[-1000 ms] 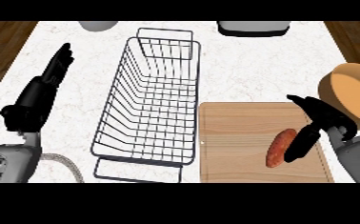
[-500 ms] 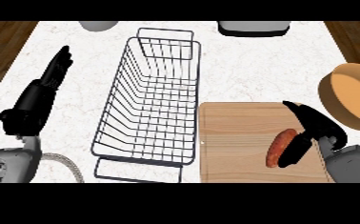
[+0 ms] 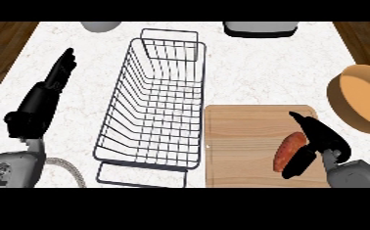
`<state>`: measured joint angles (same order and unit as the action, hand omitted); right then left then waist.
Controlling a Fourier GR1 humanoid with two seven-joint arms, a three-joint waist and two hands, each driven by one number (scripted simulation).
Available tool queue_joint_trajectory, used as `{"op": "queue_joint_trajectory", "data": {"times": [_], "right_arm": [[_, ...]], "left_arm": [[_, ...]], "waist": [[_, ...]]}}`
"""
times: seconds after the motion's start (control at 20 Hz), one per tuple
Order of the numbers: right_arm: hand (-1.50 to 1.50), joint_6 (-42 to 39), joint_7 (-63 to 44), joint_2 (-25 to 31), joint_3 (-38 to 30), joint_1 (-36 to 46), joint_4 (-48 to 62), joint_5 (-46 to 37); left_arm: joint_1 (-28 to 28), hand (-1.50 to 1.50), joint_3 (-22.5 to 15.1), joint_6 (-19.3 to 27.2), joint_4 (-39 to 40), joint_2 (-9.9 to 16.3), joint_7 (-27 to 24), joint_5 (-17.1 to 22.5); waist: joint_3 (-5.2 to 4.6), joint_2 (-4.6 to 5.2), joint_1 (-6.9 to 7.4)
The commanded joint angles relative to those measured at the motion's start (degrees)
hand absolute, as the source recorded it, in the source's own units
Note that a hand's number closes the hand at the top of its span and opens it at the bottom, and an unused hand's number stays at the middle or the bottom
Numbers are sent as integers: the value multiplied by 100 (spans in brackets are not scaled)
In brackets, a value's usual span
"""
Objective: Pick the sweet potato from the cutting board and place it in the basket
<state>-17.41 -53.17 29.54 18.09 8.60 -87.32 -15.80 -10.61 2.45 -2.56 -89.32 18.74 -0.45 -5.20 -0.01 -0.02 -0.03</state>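
Observation:
The reddish-brown sweet potato lies on the right part of the wooden cutting board, at the lower right of the head view. My right hand is against the potato's right side. Its fingers reach past the potato's upper end and its thumb lies over the lower end; the hand is open, not curled round the potato. The dark wire basket stands just left of the board with nothing in it. My left hand rests open at the left edge, fingers up.
A tan round bowl sits at the right edge, above my right hand. A grey appliance and a grey bowl stand at the counter's far edge. Dark wood borders the white counter at both top corners.
My right hand has moved left and down onto the sweet potato's right side, its thumb now over the potato's lower end. The potato, the basket and the left hand have stayed put.

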Motion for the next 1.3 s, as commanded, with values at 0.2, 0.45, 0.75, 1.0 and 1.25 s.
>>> {"op": "queue_joint_trajectory", "data": {"times": [0.2,0.45,0.75,1.0,1.25], "right_arm": [[-150,-390,-587,-377,-333,-191,-296,-248],[-150,-183,427,-562,-455,-497,366,-785],[150,-26,515,-864,-662,-720,317,-900],[150,-117,793,-1020,-400,-167,941,-1413],[150,379,1451,-1006,-327,-306,1149,-1961]], "left_arm": [[61,0,276,-247,19,-4,-142,-62],[-320,0,391,-329,181,-106,150,-75],[-20,0,386,-455,4,-132,-70,-162],[-108,0,374,-390,-6,-254,92,-211],[155,0,133,-167,-254,-537,22,-485]], "waist": [[0,-1,2],[1,2,-8],[1,-4,-10],[2,4,25],[4,3,34]]}}
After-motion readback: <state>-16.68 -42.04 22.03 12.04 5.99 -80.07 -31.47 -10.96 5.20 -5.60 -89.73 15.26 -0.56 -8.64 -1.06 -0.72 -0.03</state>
